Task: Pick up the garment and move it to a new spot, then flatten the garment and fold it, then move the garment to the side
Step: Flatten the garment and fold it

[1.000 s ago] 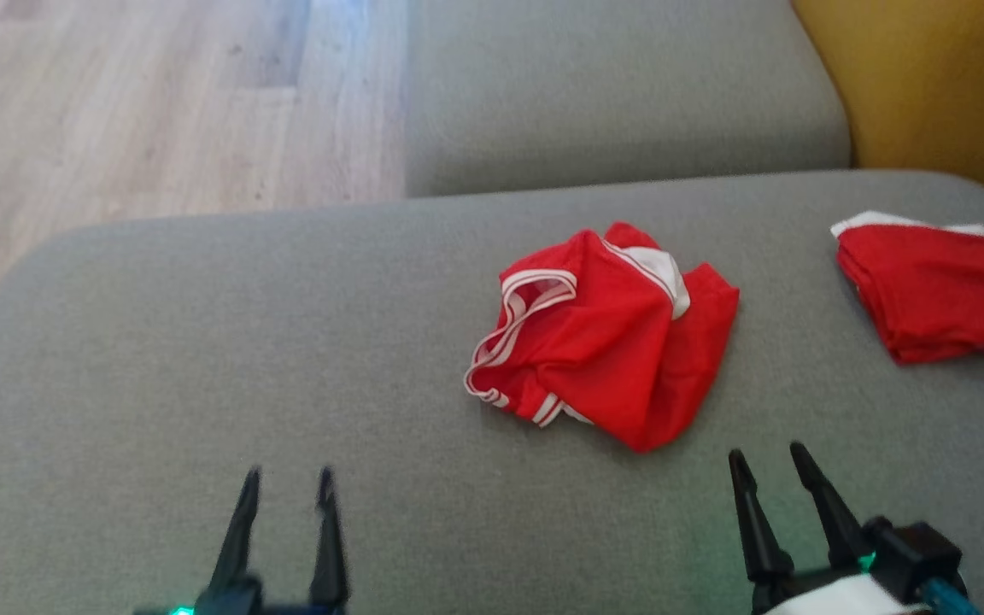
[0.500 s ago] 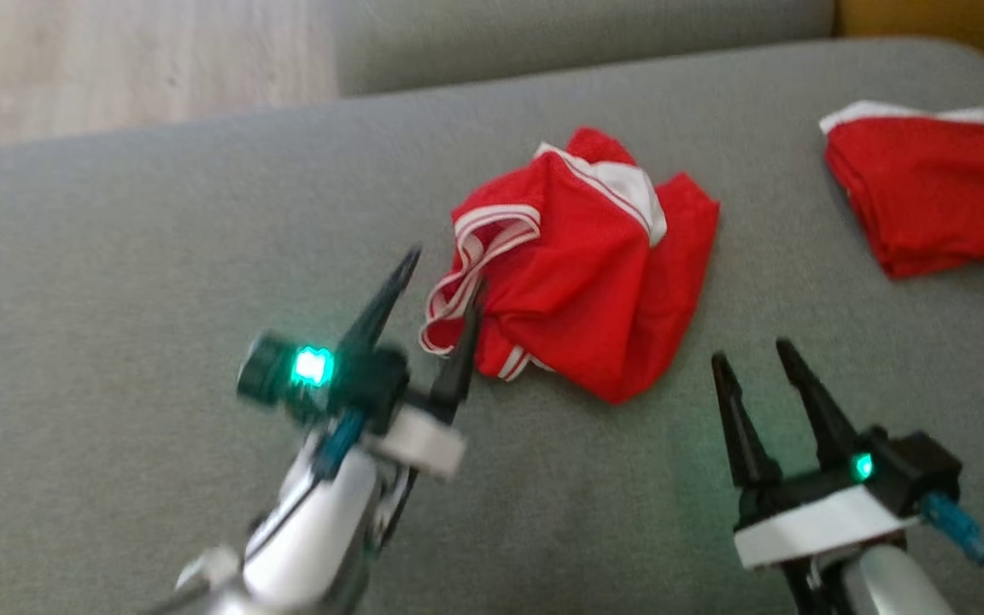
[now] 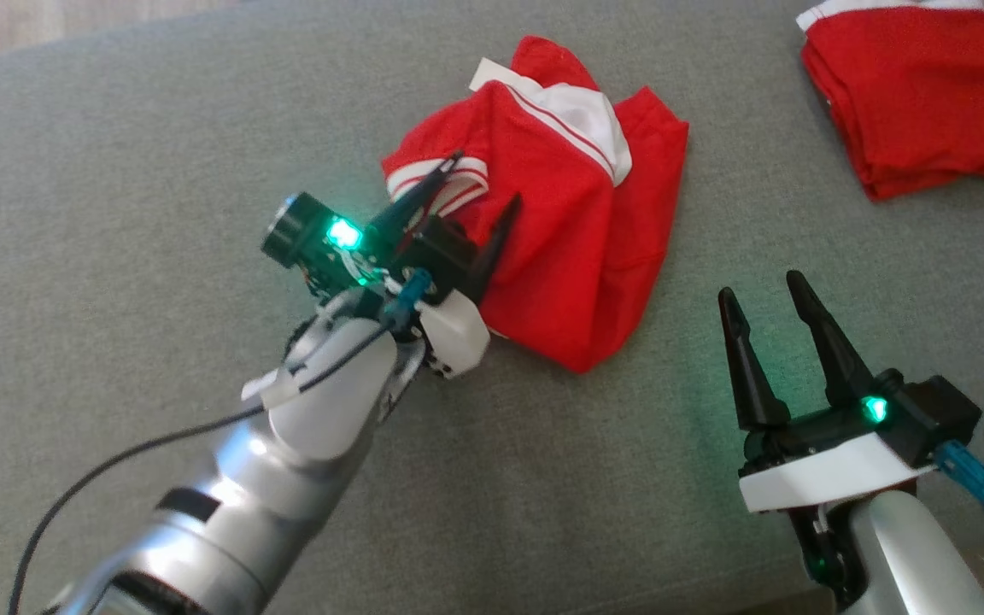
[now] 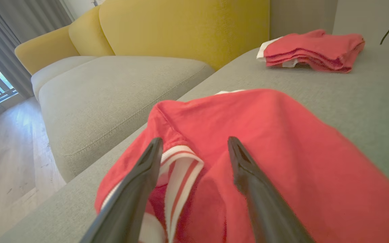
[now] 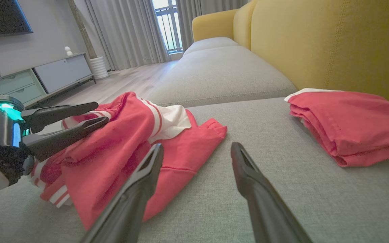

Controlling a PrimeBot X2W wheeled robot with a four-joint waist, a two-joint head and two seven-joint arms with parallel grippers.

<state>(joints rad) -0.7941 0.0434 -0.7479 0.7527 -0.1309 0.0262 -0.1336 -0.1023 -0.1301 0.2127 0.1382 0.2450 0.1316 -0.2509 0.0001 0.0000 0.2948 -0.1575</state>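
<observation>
SOFA SEAT: A crumpled red garment with white striped trim lies heaped on the grey fabric sofa seat, with a white inner panel showing at its far edge. The robot's left gripper hangs over the garment's left side. Its two dark fingers are spread apart on either side of the white-striped hem and are not closed on the cloth. In the left wrist view the tips stand against the fabric, but whether they touch it cannot be made out.

The silver left forearm covers the garment's near-left corner in the head view. In the left wrist view the garment's near part runs blurred off the bottom edge. A green light glows on that wrist, and a thin black cable trails from the forearm out of frame.

The right gripper is poised near and to the right of the garment, over bare cushion and apart from the cloth, its fingers wide open. Its forearm is cut off by the head view's lower edge.

Farther right of the garment, and well apart from it, a folded stack of red cloth with a white edge lies on the same seat, cropped by the head view's top and right edges. Past that stack, on the side away from the garment, rises a mustard-yellow sofa backrest. Beyond the garment lie a second grey seat cushion and pale wood flooring.
</observation>
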